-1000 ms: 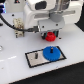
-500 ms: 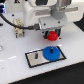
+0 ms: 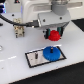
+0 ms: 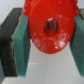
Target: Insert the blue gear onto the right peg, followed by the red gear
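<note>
The blue gear [image 3: 52, 52] lies flat on the right side of the grey, black-edged plate [image 3: 35, 59]; the right peg sticks up through its centre hole. The left peg [image 3: 38, 56] stands bare on the plate. The red gear [image 3: 54, 34] hangs in the air just above and behind the blue gear, held by my gripper [image 3: 54, 33]. In the wrist view the red gear [image 4: 50, 27] fills the space between the teal pads [image 4: 22, 52], its dark centre hole facing the camera, with my gripper [image 4: 49, 35] shut on its rim.
A small white fixture with dark parts [image 3: 18, 30] stands at the back on the exterior view's left. A black cable [image 3: 12, 21] runs in front of it. The white table [image 3: 65, 70] ends in a dark edge at the front.
The gripper with the red gear has stayed at about the same height above the blue gear on the plate. The blue gear has not moved.
</note>
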You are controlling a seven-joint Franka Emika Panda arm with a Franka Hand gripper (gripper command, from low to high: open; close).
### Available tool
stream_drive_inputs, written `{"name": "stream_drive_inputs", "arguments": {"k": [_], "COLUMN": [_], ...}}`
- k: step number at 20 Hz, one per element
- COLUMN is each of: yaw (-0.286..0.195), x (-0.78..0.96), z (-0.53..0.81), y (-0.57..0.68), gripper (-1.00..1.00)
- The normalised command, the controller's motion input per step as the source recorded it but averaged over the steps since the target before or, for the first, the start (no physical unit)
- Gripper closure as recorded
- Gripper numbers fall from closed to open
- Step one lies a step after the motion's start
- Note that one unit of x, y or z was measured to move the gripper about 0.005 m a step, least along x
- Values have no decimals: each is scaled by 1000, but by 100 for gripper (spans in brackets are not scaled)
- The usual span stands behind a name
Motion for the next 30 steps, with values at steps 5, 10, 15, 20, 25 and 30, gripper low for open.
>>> {"name": "stream_drive_inputs", "arguments": {"k": [5, 10, 15, 20, 25, 30], "yaw": [0, 0, 0, 0, 0, 0], "x": [619, 594, 510, 347, 238, 85], "z": [269, 66, 4, -4, -118, -86], "y": [-247, -112, -58, -10, -9, -3], "gripper": [100, 100, 100, 100, 100, 100]}}
